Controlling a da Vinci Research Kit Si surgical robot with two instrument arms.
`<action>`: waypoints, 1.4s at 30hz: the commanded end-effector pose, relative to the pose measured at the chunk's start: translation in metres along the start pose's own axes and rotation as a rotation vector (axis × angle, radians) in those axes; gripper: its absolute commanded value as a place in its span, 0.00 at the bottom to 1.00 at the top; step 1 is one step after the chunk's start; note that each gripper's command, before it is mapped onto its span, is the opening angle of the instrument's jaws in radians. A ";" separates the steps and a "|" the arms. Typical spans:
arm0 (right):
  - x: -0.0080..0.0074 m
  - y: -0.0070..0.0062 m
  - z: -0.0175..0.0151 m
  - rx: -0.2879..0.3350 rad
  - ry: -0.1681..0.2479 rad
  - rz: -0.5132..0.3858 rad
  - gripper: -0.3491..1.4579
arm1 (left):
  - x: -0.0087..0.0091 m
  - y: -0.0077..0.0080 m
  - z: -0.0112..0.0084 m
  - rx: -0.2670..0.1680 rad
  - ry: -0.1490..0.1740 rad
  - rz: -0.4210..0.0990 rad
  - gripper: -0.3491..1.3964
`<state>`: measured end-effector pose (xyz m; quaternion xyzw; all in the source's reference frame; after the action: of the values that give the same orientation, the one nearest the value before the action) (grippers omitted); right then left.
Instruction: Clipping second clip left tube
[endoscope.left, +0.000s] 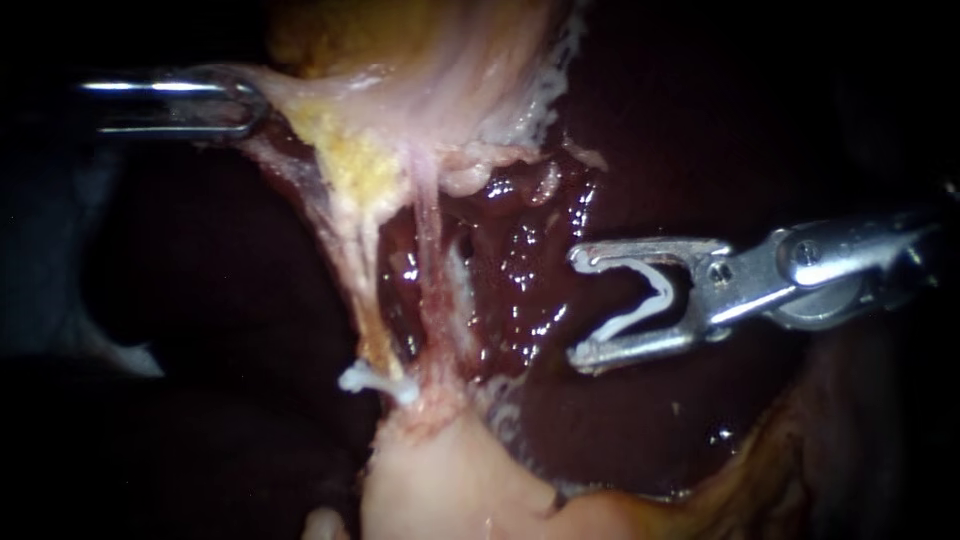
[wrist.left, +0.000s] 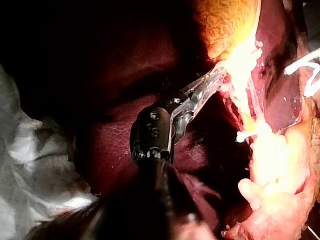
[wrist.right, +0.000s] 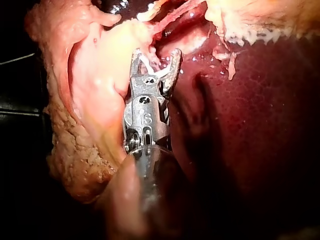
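Observation:
Two pale tubes run down the middle of the endoscope view. The left tube (endoscope.left: 350, 270) carries a white clip (endoscope.left: 372, 380) near its lower end; the other tube (endoscope.left: 430, 250) lies just right of it. My right instrument (endoscope.left: 580, 308) stands to their right over the liver, apart from both tubes. Its jaws are spread wide with a white V-shaped clip (endoscope.left: 645, 300) seated against both of them, also seen in the right wrist view (wrist.right: 150, 67). My left instrument (endoscope.left: 238, 100) is shut on the pale tissue at the upper left and holds it taut (wrist.left: 212, 82).
Dark red, wet liver (endoscope.left: 640, 120) lies behind and to the right of the tubes. Yellowish fatty tissue (endoscope.left: 360, 165) sits at the top of the tubes, and a pale bulging mass (endoscope.left: 440, 480) below them. White drape (wrist.left: 30, 165) shows beside my left instrument's shaft.

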<state>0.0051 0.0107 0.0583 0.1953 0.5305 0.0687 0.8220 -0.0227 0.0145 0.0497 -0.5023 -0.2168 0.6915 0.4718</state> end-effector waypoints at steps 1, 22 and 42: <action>0.0002 -0.0002 0.0006 0.005 0.006 0.000 0.47 | 0.0001 0.0002 -0.0002 0.000 0.009 -0.002 0.00; 0.0015 -0.0001 0.0129 0.130 0.060 0.160 0.46 | -0.0001 0.0017 0.0003 0.010 0.013 0.001 0.00; -0.0022 0.0025 0.0182 0.148 0.056 0.209 0.46 | -0.0002 0.0021 0.0006 0.008 0.013 0.000 0.00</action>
<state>0.0211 0.0077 0.0677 0.3124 0.5344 0.1168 0.7767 -0.0242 0.0135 0.0485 -0.5051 -0.2112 0.6890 0.4749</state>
